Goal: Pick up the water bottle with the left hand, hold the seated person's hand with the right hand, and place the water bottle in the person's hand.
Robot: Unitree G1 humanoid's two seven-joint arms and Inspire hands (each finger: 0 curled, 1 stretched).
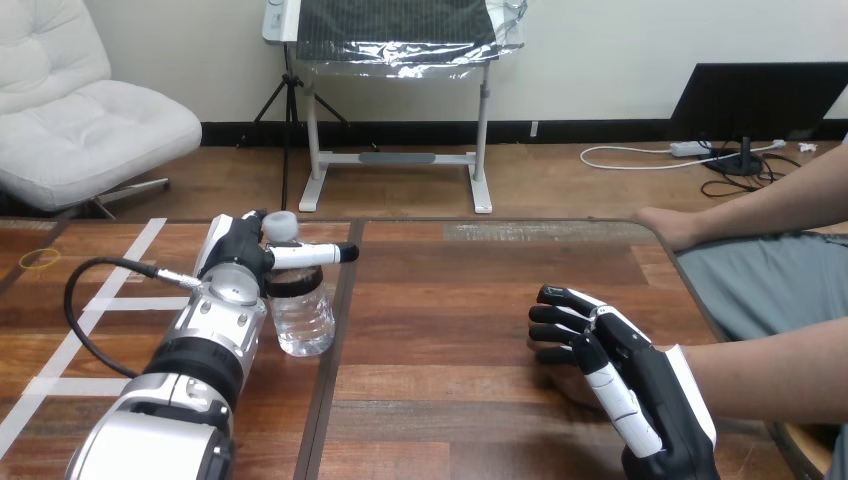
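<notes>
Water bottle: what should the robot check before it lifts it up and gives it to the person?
1. The water bottle stands upright on the table: ok.
2. The cap is on the bottle: ok.
3. The left hand grips the bottle: not yet; it is open, with a finger across the neck under the cap.
4. The right hand holds the person's near hand: cannot tell; it lies over that hand.
5. The person's palm is open for the bottle: cannot tell; it is covered.
6. Nothing stands between the bottle and the person's near hand: ok.
</notes>
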